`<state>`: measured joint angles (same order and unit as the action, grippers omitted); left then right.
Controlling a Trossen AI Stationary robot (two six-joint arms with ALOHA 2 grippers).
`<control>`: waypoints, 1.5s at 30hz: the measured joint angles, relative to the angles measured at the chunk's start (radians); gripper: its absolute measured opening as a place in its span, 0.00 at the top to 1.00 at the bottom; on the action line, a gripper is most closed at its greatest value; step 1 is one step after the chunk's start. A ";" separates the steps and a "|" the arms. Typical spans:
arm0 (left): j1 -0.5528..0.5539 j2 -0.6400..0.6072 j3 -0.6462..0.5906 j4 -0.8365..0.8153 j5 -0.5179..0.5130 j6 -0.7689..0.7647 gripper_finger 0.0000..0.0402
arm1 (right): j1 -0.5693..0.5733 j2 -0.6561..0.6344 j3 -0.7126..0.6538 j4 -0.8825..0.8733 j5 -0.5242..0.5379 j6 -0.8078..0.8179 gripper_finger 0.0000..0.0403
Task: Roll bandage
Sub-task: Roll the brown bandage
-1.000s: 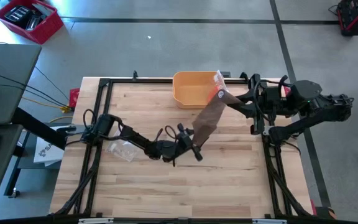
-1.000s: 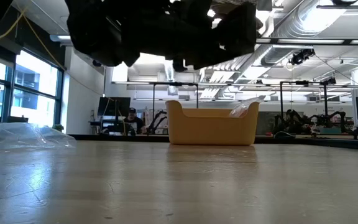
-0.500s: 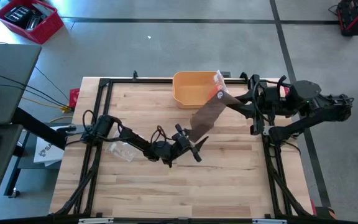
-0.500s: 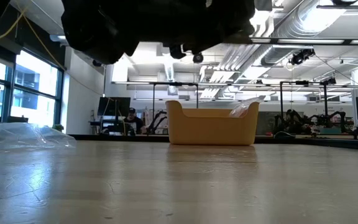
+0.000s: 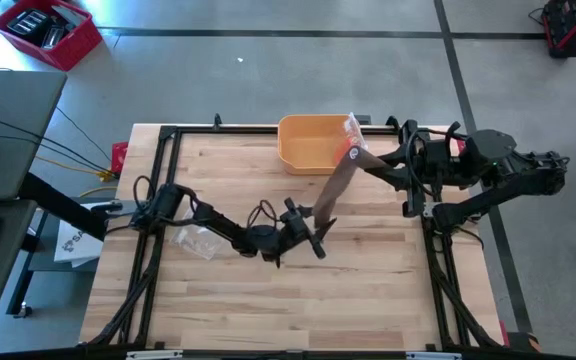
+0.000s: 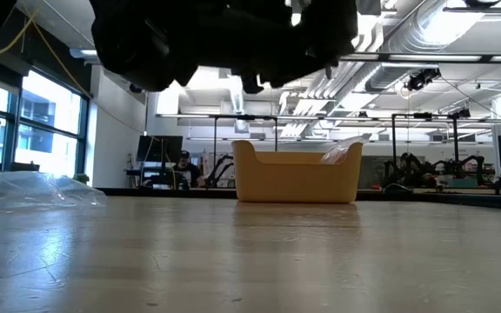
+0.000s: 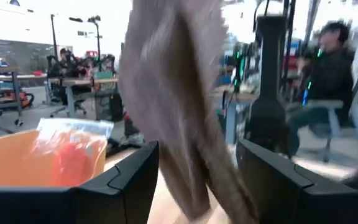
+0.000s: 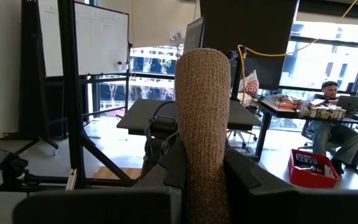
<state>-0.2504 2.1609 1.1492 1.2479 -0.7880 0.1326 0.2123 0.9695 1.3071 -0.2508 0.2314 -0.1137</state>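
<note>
Brown bandage hangs loose — right hand clamps one end, left hand is open around the other.

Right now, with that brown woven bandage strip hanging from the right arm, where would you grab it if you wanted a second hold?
Take the brown woven bandage strip at its free middle span, pinching across its flat faces from the side. It hangs from the right tool near the orange plastic bin, its lower end loose between the left tool's open fingers, so the middle is open.

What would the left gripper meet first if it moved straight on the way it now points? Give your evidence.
Probably the bandage: in its wrist view the strip hangs right ahead of the left gripper. Beyond that lies the orange bin, though depth is unclear.
</note>
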 joint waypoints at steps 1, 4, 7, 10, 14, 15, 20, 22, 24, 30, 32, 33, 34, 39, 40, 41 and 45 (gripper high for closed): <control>0.004 0.000 0.000 -0.023 0.001 -0.002 0.48 | 0.000 0.000 0.000 0.001 0.000 0.000 0.90; 0.018 0.000 0.000 -0.058 0.001 -0.009 0.48 | 0.000 0.000 0.000 0.010 -0.003 0.000 0.90; 0.031 0.000 0.000 -0.049 0.007 0.007 0.48 | 0.000 0.000 0.000 0.016 -0.004 0.000 0.90; 0.046 0.000 0.000 -0.009 0.028 0.040 0.48 | 0.000 0.000 0.000 0.016 -0.004 0.000 0.90; 0.062 0.001 0.021 0.010 0.060 0.077 0.48 | 0.000 0.000 0.000 0.016 -0.004 0.001 0.90; 0.063 0.001 0.033 0.011 0.071 0.087 0.48 | 0.000 0.000 0.000 0.016 -0.004 0.001 0.90; 0.062 0.001 0.077 -0.018 0.071 0.131 0.51 | 0.000 0.000 0.000 0.016 -0.004 0.001 0.90; 0.060 0.001 0.085 -0.045 0.071 0.130 0.55 | 0.000 0.000 0.000 0.016 -0.004 0.001 0.90; 0.059 0.001 0.086 -0.061 0.067 0.115 0.60 | 0.000 0.000 0.000 0.017 -0.004 0.001 0.90; 0.061 0.001 0.086 -0.102 0.058 0.089 0.78 | 0.000 0.000 0.000 0.027 -0.004 0.001 0.90; 0.061 0.001 0.086 -0.115 0.058 0.089 0.84 | 0.000 0.000 0.000 0.029 -0.004 -0.001 0.90; 0.061 0.001 0.086 -0.127 0.059 0.089 0.87 | 0.000 0.000 0.000 0.031 -0.004 -0.004 0.90; 0.061 0.001 0.086 -0.136 0.061 0.089 0.89 | 0.000 0.000 0.000 0.032 -0.004 -0.005 0.90; 0.061 0.001 0.086 -0.182 0.063 0.077 0.99 | 0.000 0.000 0.000 0.040 -0.004 -0.020 0.90; 0.061 0.001 0.086 -0.196 0.063 0.069 0.99 | 0.000 0.000 0.000 0.044 -0.004 -0.023 0.90; 0.061 0.001 0.086 -0.212 0.064 0.059 0.98 | 0.000 0.000 0.000 0.050 -0.004 -0.024 0.90; 0.061 0.001 0.086 -0.272 0.080 0.026 0.99 | 0.000 0.000 0.000 0.080 -0.003 -0.038 0.90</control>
<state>-0.1894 2.1616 1.2350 0.9758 -0.7082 0.1587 0.2123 0.9694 1.3071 -0.1709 0.2279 -0.1521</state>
